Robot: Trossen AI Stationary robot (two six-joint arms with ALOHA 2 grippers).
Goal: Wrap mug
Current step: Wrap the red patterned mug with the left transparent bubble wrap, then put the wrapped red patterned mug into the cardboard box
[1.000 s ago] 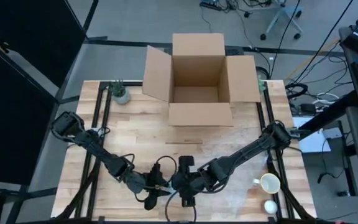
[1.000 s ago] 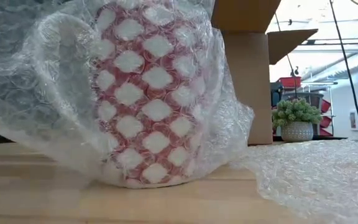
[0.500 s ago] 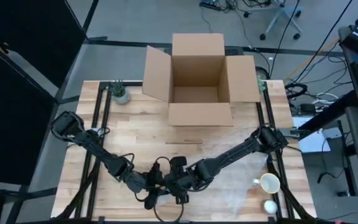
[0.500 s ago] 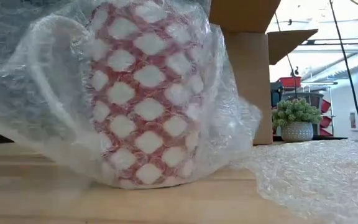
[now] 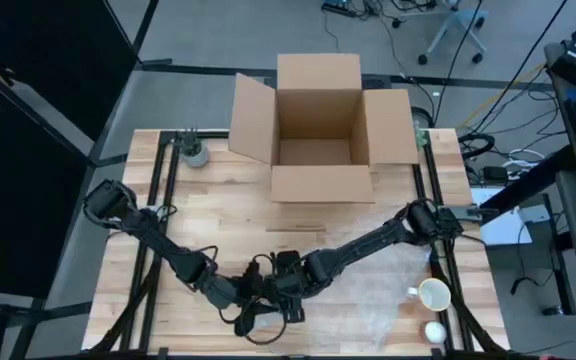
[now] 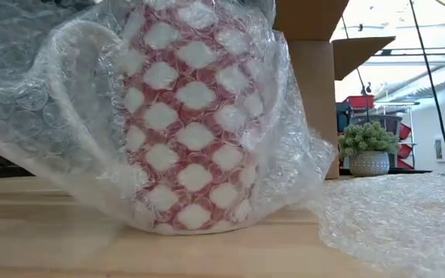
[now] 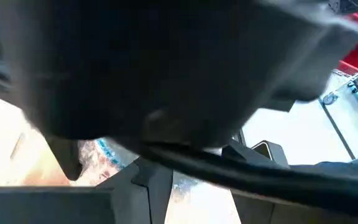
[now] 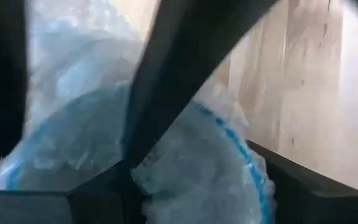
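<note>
One cardboard box point(image 5: 318, 125) stands open at the far side of the table point(image 5: 208, 215), all four flaps spread out, and serves as the marker for everything else. Two mugs are in sight. The red-and-white patterned mug point(image 6: 188, 123) stands upright on the wood at the near edge, well in front of the box, with bubble wrap point(image 6: 60, 116) draped loosely around it. The second, a white mug point(image 5: 432, 294), sits at the near right corner, with one small white ball-like object point(image 5: 435, 330) just nearer the edge. One small potted plant point(image 5: 194, 150) stands left of the box.

Both arms meet over the wrapped mug. The left gripper point(image 5: 251, 318) and the right gripper point(image 5: 286, 300) sit close together there, but from above they are a dark tangle, and I cannot tell how far either pair of fingers is parted or what they grasp. The left wrist view is almost wholly blocked by dark arm parts. The right wrist view shows crumpled wrap with a blue-edged curve beneath it, pressed close to the dark fingers.

No readable writing or brand shows anywhere.
</note>
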